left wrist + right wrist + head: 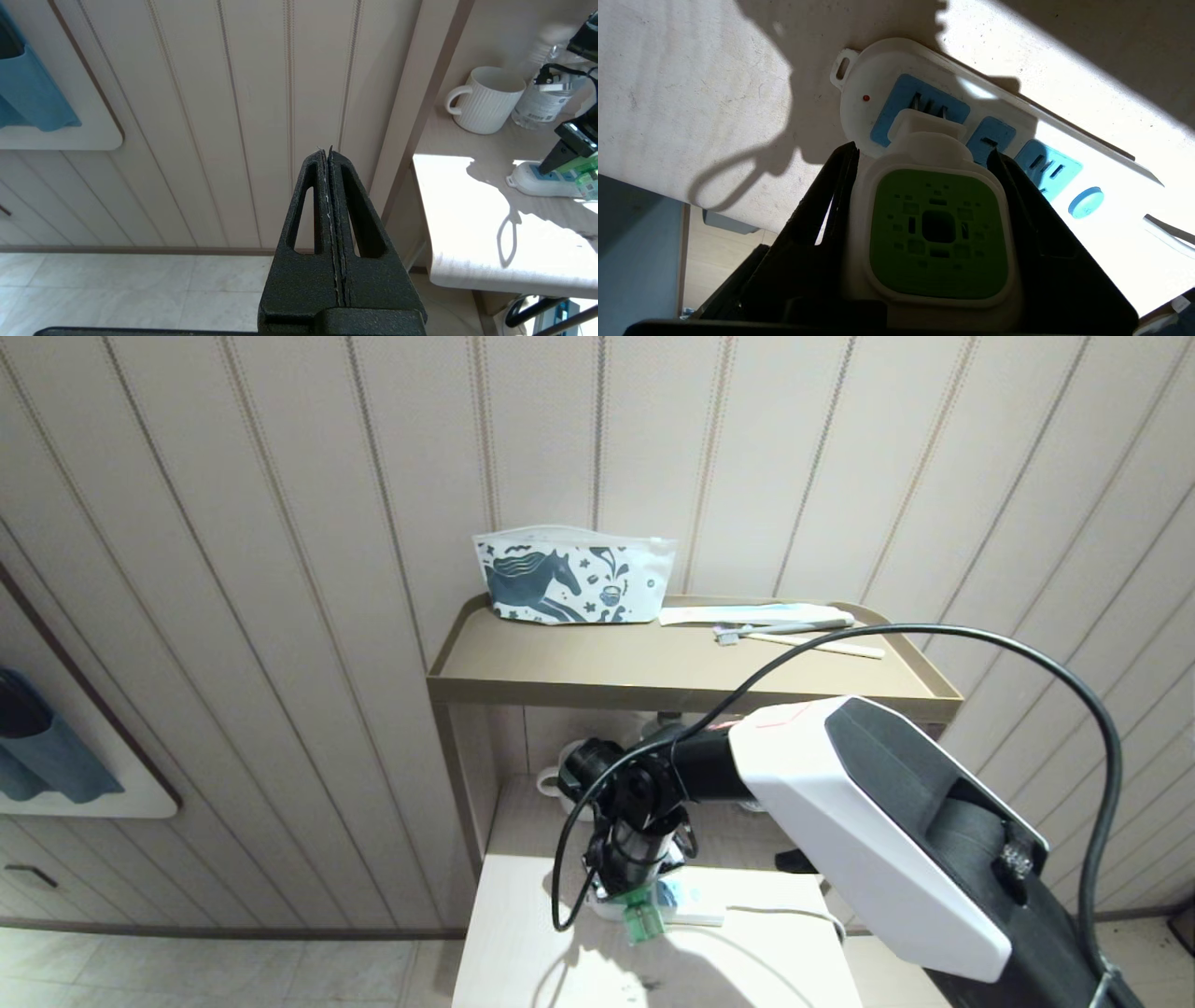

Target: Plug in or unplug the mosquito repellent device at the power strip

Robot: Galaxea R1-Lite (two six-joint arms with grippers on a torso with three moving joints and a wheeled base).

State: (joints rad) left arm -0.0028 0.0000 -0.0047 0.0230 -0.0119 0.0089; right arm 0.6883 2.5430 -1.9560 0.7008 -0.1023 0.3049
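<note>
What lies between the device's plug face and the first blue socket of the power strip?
Only its metal prongs, partly visible, reaching into the power strip; the right wrist view shows the mosquito repellent device between the right gripper fingers.

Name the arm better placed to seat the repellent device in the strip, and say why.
Right. The right gripper already clamps the mosquito repellent device, its prongs at the power strip's end socket. The left gripper is shut, empty, off beside the table.

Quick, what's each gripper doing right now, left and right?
Left gripper: shut, empty, parked away from the table.
Right gripper: shut on the mosquito repellent device, at the power strip.
</note>
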